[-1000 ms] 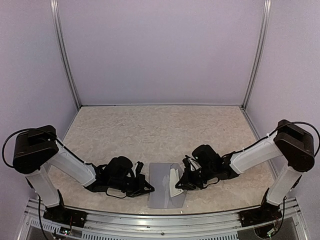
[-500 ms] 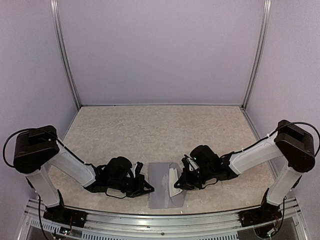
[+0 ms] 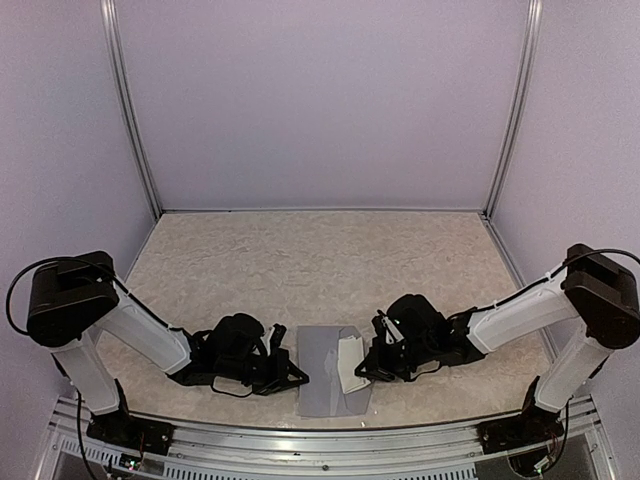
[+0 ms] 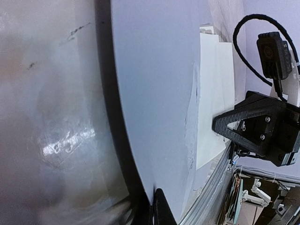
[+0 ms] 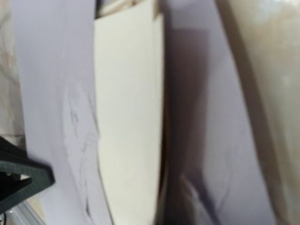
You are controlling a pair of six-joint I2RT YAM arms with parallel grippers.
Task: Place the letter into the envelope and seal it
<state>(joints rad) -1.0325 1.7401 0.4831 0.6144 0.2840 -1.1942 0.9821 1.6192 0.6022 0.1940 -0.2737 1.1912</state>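
The grey envelope [image 3: 322,388] lies flat at the near edge of the worktop [image 3: 320,260], between the two arms. The left end effector [image 3: 298,378], fingers pressed together, rests at its left edge, apparently pinning it. The right end effector [image 3: 362,371], likewise pressed together, meets the cream letter [image 3: 349,362] lying over the envelope's right part. Whether the letter is partly inside is unclear. Insertion seems to be the step in hand. The next move calls for sliding the letter fully in while the envelope is held down.

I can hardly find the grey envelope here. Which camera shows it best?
The top view: the envelope lies flat between both arms, its whole outline showing, with a cream sheet at its right side. Each wrist view shows only a close stretch of its grey surface beside that sheet.
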